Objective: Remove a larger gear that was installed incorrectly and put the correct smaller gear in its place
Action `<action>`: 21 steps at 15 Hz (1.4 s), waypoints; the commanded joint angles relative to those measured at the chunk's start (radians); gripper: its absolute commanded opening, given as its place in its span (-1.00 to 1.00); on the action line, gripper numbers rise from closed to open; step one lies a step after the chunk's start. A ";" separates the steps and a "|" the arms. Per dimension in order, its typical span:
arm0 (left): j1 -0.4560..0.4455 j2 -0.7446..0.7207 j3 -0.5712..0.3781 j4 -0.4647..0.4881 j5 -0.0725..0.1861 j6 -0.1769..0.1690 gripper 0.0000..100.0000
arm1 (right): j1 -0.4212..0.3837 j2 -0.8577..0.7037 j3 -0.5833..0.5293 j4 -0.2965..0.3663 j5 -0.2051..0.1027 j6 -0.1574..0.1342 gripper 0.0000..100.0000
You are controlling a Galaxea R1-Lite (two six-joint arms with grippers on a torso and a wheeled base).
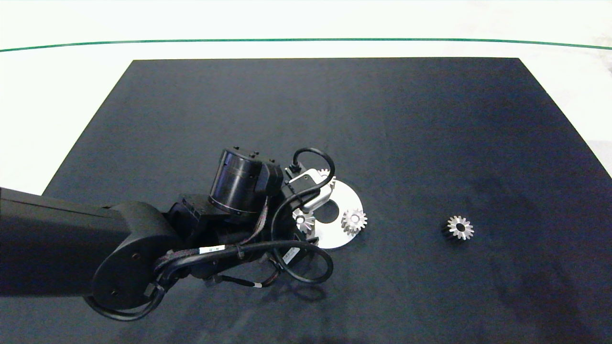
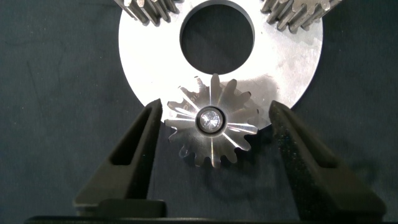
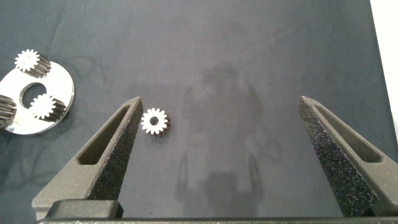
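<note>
The larger gear (image 2: 211,121), with long star-like teeth, sits on a pin at the rim of a round silver plate (image 2: 292,68). My left gripper (image 2: 214,106) is open around it, one finger on each side and neither touching. In the head view the left arm (image 1: 239,191) covers that side of the plate (image 1: 334,239). The smaller gear (image 1: 460,228) lies loose on the dark mat to the right. My right gripper (image 3: 219,102) hangs open above the mat, out of the head view, with the smaller gear (image 3: 154,121) just inside one fingertip.
Two more silver gears (image 2: 146,9) (image 2: 298,12) stand on the plate beyond its round centre hole (image 2: 217,38); both show in the head view (image 1: 354,220). The black mat (image 1: 430,119) lies on a white table with a green line (image 1: 306,40) at the back.
</note>
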 commanded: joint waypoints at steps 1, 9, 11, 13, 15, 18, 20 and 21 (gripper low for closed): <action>0.000 0.004 0.002 -0.002 0.002 0.003 0.21 | 0.000 -0.002 0.000 -0.001 0.000 0.000 1.00; 0.000 0.007 0.000 0.000 0.002 0.003 -0.09 | 0.000 -0.002 0.000 -0.001 0.000 0.000 1.00; -0.002 0.008 0.000 0.000 0.002 0.003 -0.18 | 0.000 -0.003 0.000 -0.001 0.000 0.000 1.00; 0.000 0.008 -0.001 0.008 0.002 0.003 -0.27 | 0.000 -0.002 -0.002 -0.001 0.000 0.000 1.00; 0.000 0.007 -0.004 0.040 0.002 0.003 -0.33 | 0.002 -0.003 -0.002 -0.001 0.000 0.000 1.00; -0.003 0.008 -0.007 0.044 0.002 0.003 -0.44 | 0.002 -0.003 -0.002 0.001 0.000 0.000 1.00; -0.005 0.008 -0.010 0.044 0.002 0.003 -0.44 | 0.002 -0.003 -0.002 -0.001 0.000 0.000 1.00; -0.005 0.007 -0.015 0.046 0.002 0.003 -0.44 | 0.002 -0.003 -0.002 -0.001 0.001 0.000 1.00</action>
